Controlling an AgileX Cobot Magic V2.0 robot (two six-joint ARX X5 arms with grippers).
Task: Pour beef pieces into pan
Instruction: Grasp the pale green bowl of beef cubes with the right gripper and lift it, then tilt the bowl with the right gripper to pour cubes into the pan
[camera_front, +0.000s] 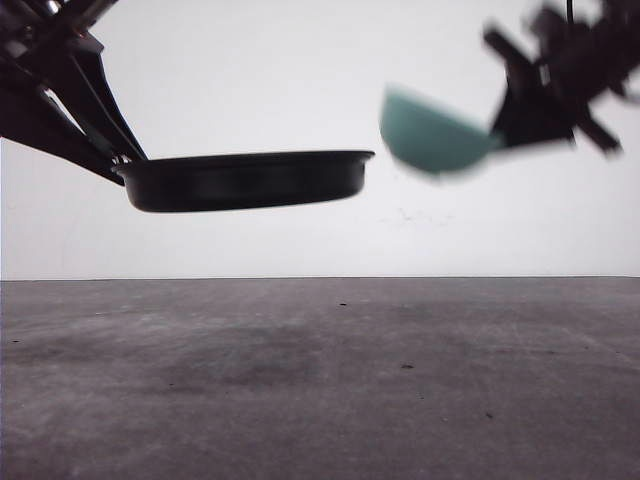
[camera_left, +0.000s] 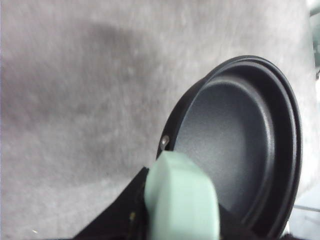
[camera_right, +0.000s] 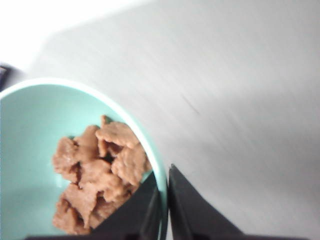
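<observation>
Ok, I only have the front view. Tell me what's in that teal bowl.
Observer: The right wrist view shows the beef pieces heaped inside the teal bowl.
Operator: Confirm the grip on it.
Observer: The right gripper pinches the bowl's rim, one finger inside, one outside.
Operator: Now report the pan's inside.
Observer: The left wrist view shows the pan with bare black floor, no beef in it.
Operator: And its handle.
Observer: The mint-green handle sits at the left gripper.

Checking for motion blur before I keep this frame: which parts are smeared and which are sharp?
Front view: the teal bowl and right gripper are smeared, while the pan is crisp against a bright backdrop. Right wrist view: the table streaks and the beef pieces look soft. Left wrist view: mildly soft.
</observation>
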